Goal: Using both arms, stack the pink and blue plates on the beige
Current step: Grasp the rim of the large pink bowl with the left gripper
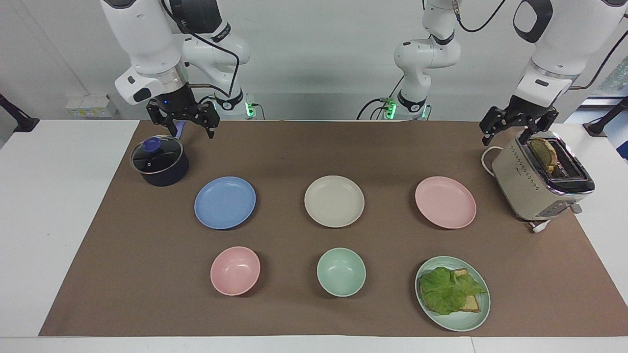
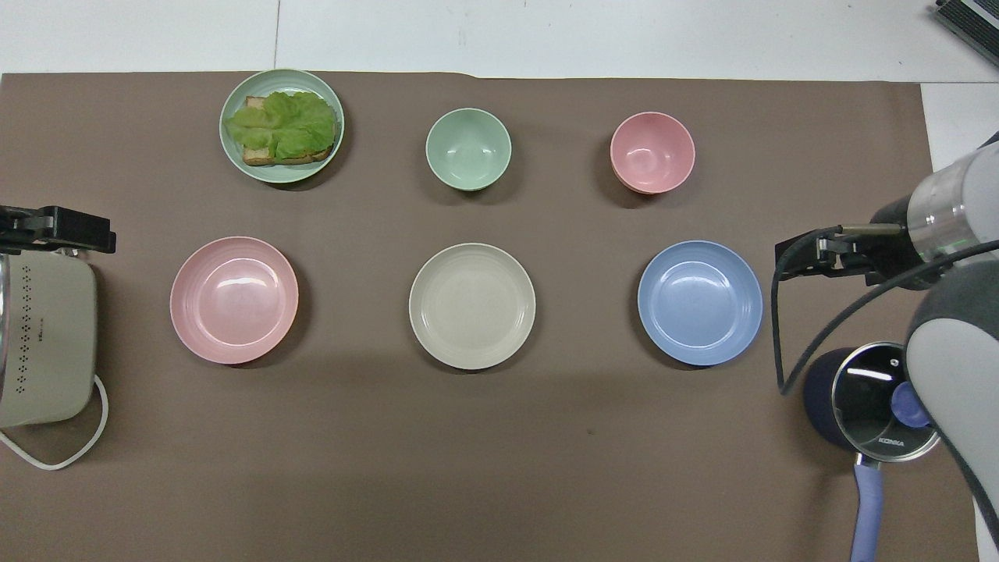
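Three same-sized plates lie in a row across the brown mat. The beige plate (image 1: 334, 201) (image 2: 472, 306) is in the middle. The blue plate (image 1: 225, 202) (image 2: 700, 303) lies toward the right arm's end and the pink plate (image 1: 445, 202) (image 2: 234, 300) toward the left arm's end. All three are bare and apart from each other. My right gripper (image 1: 192, 130) (image 2: 812, 257) hangs open high above the mat beside the dark pot, holding nothing. My left gripper (image 1: 506, 141) (image 2: 55, 226) hangs open over the toaster, also holding nothing.
A dark pot with a glass lid (image 1: 159, 161) (image 2: 866, 398) and a toaster with toast (image 1: 539, 181) (image 2: 43, 336) stand at the mat's ends. Farther from the robots are a pink bowl (image 1: 235, 270) (image 2: 652, 152), a mint bowl (image 1: 341, 272) (image 2: 468, 148) and a mint plate (image 1: 461, 321) (image 2: 281, 173) with lettuce and toast.
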You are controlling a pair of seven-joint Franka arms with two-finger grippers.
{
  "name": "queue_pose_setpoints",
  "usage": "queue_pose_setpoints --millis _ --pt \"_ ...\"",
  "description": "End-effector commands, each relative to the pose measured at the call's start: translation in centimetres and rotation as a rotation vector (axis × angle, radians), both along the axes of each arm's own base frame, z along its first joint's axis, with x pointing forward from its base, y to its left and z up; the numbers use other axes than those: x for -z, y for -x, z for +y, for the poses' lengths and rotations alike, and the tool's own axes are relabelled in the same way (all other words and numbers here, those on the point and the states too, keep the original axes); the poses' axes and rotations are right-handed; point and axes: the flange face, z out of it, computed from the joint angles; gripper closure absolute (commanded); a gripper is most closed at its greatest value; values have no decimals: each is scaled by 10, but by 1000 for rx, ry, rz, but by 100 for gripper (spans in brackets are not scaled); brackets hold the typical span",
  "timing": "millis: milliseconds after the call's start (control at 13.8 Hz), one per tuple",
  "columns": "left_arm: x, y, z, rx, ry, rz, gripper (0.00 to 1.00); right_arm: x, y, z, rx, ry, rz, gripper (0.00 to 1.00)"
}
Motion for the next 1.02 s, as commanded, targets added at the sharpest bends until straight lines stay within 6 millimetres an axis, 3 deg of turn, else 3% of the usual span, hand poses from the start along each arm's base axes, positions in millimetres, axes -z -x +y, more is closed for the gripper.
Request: queue_pose_setpoints --millis 0,363,726,944 --pt "-6 5 3 -9 -12 4 0 -1 5 -4 -12 -20 -2 0" --pt "6 7 8 -24 -7 27 0 0 5 -5 -11 -20 0 0" --pt "79 -2 26 -53 -6 40 0 -1 4 -5 -18 -25 -3 0" --pt "134 -7 29 -53 -4 67 0 -1 4 -5 -15 -25 -5 0"
